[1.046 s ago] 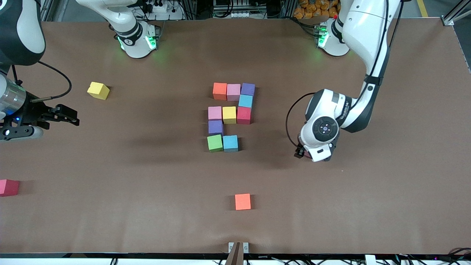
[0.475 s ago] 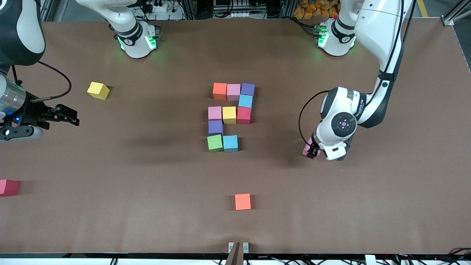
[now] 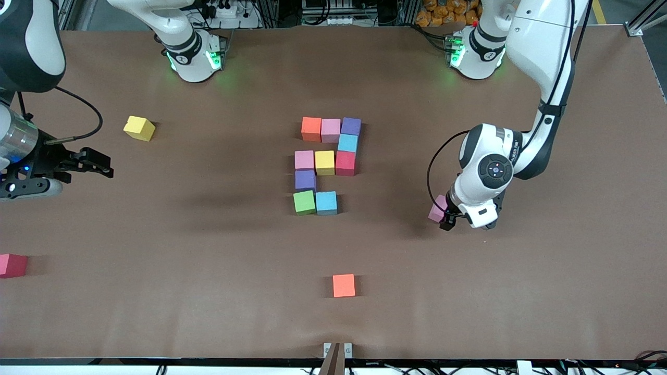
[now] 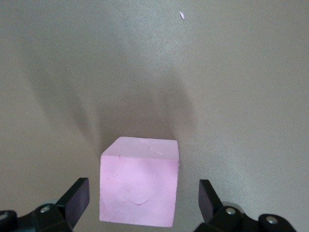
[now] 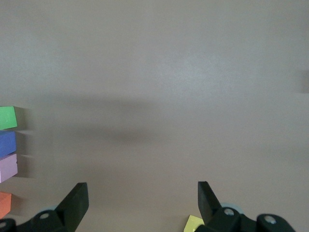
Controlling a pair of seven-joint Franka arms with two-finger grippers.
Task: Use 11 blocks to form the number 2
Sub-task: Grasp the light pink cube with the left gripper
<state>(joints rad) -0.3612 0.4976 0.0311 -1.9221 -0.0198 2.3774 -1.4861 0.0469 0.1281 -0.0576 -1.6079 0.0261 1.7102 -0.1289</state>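
Note:
Ten blocks lie touching in a partial number 2 [image 3: 325, 162] at mid table: orange [image 3: 311, 128], pink and purple in the top row, light blue under them, then pink, yellow and red, then purple, then green [image 3: 304, 202] and light blue [image 3: 326, 202]. A loose pink block [image 3: 437, 208] lies toward the left arm's end. My left gripper [image 3: 445, 219] is open with a finger on each side of this pink block [image 4: 139, 187], gaps showing on both sides [image 4: 143, 193]. My right gripper [image 3: 107, 169] waits open and empty [image 5: 143, 191] toward the right arm's end.
A spare yellow block [image 3: 139, 128] lies near the right gripper and shows at the edge of the right wrist view [image 5: 193, 223]. A red block [image 3: 11, 265] lies at the table's end. An orange block [image 3: 344, 285] lies nearer the front camera than the digit.
My left arm's hand has shifted toward its own end of the table, and the pink block now shows beside it. The right arm has not moved.

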